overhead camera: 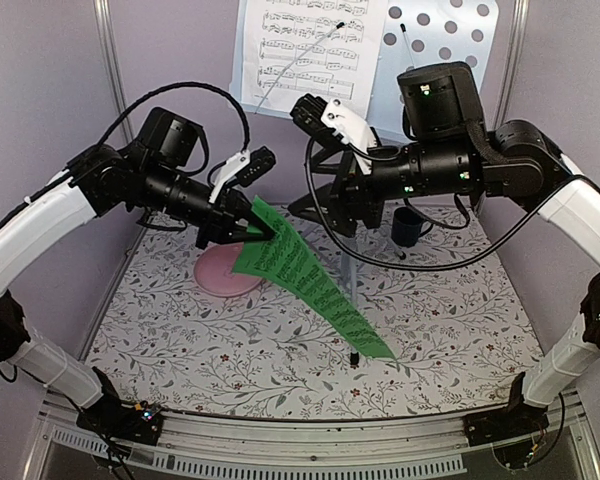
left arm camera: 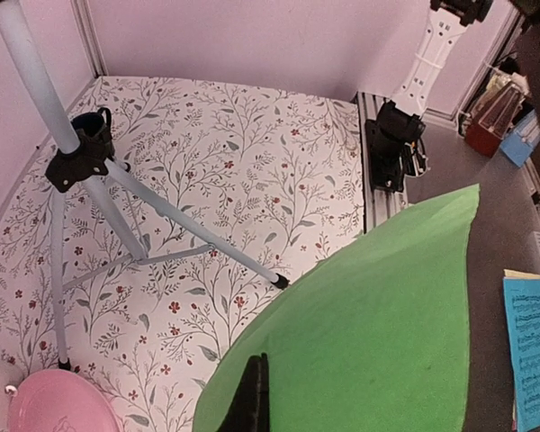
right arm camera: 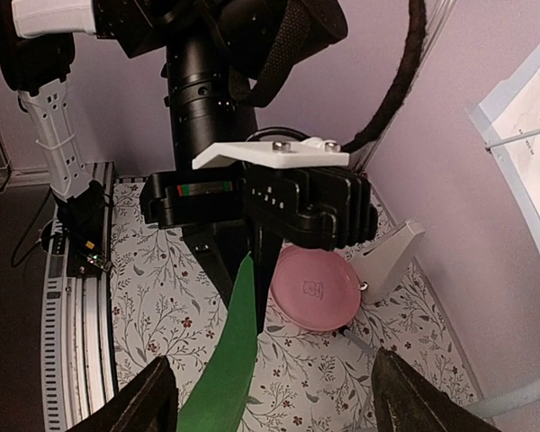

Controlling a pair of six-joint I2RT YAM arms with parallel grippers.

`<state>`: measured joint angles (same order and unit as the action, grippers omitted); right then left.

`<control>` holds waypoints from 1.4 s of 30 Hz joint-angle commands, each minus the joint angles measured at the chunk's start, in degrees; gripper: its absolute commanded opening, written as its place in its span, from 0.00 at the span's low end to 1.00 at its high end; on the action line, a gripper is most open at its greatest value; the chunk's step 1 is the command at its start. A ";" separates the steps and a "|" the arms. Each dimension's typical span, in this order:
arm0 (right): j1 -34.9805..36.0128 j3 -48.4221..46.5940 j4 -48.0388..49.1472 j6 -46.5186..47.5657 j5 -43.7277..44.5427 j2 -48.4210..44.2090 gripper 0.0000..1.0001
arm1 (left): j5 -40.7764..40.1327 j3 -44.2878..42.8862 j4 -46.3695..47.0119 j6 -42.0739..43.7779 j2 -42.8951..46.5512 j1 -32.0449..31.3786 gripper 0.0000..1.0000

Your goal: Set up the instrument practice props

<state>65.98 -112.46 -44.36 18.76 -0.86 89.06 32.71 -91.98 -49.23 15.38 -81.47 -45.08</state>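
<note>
Left pincer (overhead camera: 252,230) is clenched on the upper edge of the green music sheet (overhead camera: 315,290). It holds the page in the air over the floral tabletop (overhead camera: 450,330), so the sheet droops toward the near right, above the pink plate (overhead camera: 220,275). Right pincer (right arm camera: 279,405) faces it with jaws spread wide, grasping nothing, probably lined up to steady or take the page. Behind them, the white music sheet (overhead camera: 300,50) already rests on the perforated music stand (overhead camera: 445,35), where the green one likely belongs. The white metronome (right arm camera: 389,261) stands just beside the plate.

Lab robot booth: lilac walls (overhead camera: 40,60), aluminium rail (overhead camera: 310,436), floral-covered table (overhead camera: 450,330).
</note>
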 commanded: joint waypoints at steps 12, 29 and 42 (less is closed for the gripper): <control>2.04 0.31 -4.90 -3.81 2.34 5.34 0.68 | -1.89 -3.16 -1.60 -0.92 -1.97 -0.62 0.00; 1.96 3.11 -4.12 -3.76 10.96 5.40 0.00 | -5.12 1.46 7.14 -2.06 3.11 -0.44 0.11; -5.85 23.10 28.04 -8.25 -1.22 -17.53 0.00 | -9.22 31.28 47.50 -9.32 26.24 4.03 0.80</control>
<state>63.02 -95.37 -33.04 13.61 3.70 80.34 23.09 -66.57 -18.85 8.99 -58.87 -41.89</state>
